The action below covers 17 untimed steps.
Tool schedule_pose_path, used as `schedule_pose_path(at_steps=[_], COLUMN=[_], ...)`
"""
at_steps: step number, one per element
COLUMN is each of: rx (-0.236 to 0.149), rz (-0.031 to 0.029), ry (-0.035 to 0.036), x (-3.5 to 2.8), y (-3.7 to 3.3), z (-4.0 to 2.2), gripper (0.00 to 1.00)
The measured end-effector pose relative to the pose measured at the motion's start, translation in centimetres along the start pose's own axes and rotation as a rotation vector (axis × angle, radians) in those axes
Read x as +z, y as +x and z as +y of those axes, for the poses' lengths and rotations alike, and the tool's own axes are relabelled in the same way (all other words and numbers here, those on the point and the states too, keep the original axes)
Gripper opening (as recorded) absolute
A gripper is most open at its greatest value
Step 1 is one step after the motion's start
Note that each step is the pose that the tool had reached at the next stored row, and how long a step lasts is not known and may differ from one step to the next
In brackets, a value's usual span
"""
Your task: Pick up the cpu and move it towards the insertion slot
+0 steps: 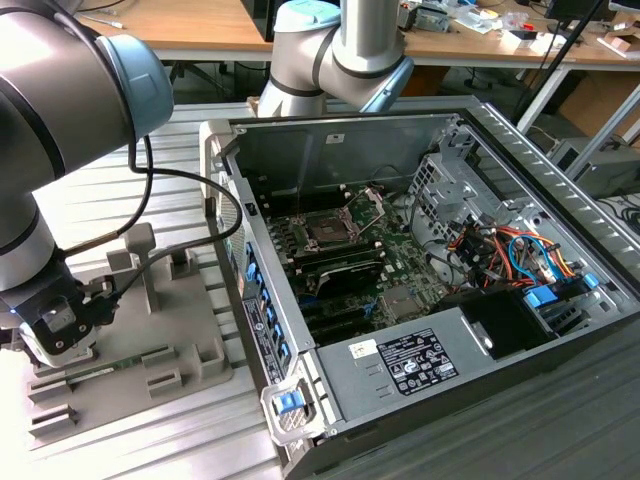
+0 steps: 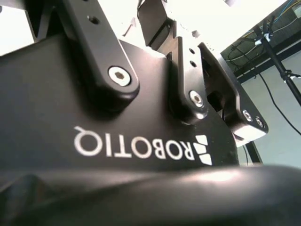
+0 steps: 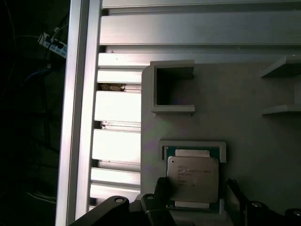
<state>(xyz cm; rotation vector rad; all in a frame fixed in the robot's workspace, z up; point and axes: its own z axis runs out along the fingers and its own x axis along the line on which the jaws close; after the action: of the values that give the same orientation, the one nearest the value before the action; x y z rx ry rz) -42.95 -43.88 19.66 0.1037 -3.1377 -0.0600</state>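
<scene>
While cpu (image 3: 194, 181) sits in grey holder (image 3: 244, 122) | gripper (image 3: 197, 195) unclenched, astride it | insertion slot (image 1: 325, 229) well apart, in case (image 1: 330, 145)

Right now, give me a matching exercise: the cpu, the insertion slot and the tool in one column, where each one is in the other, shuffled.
Things:
1. cpu
2. insertion slot
3. tool

Places:
A. inside the open computer case
B. over the grey holder, at the exterior view's left
C. seated in a recess of the grey holder

Pairs: 1-C, 2-A, 3-B.
</scene>
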Motion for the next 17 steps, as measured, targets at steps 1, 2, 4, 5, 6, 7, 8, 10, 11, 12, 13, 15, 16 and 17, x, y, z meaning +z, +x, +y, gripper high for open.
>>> schedule_pose_path(at_steps=[1, 2, 4, 5, 6, 7, 8, 10, 11, 12, 13, 15, 16, 17], rx=[0.000, 0.000, 0.000, 0.000, 0.000, 0.000, 0.000, 0.000, 0.000, -0.001, -0.001, -0.001, -0.001, -0.001], rz=[0.0000, 0.0000, 0.0003, 0.0004, 0.0002, 0.0001, 0.0002, 0.0002, 0.0003, 0.0003, 0.0000, -0.0005, -0.0008, -0.0008], ry=[0.0000, 0.0000, 0.0002, 0.0002, 0.0001, 0.0000, 0.0001, 0.0000, 0.0000, -0.0003, -0.0023, -0.0108, -0.0122, -0.0122], x=[0.01, 0.02, 0.04, 0.05, 0.08, 0.10, 0.12, 0.16, 0.16, 0.17, 0.18, 0.18, 0.18, 0.19], y=[0.00, 0.00, 0.00, 0.00, 0.02, 0.04, 0.04, 0.05, 0.05, 0.05, 0.05, 0.05, 0.05, 0.06], z=[0.03, 0.06, 0.08, 0.08, 0.08, 0.09, 0.09, 0.08, 0.08, 0.09, 0.09, 0.09, 0.09, 0.09], gripper=[0.60, 0.60, 0.60, 0.60, 0.60, 0.60, 0.60, 0.60, 0.60, 0.60, 0.60, 0.60, 0.60, 0.60])
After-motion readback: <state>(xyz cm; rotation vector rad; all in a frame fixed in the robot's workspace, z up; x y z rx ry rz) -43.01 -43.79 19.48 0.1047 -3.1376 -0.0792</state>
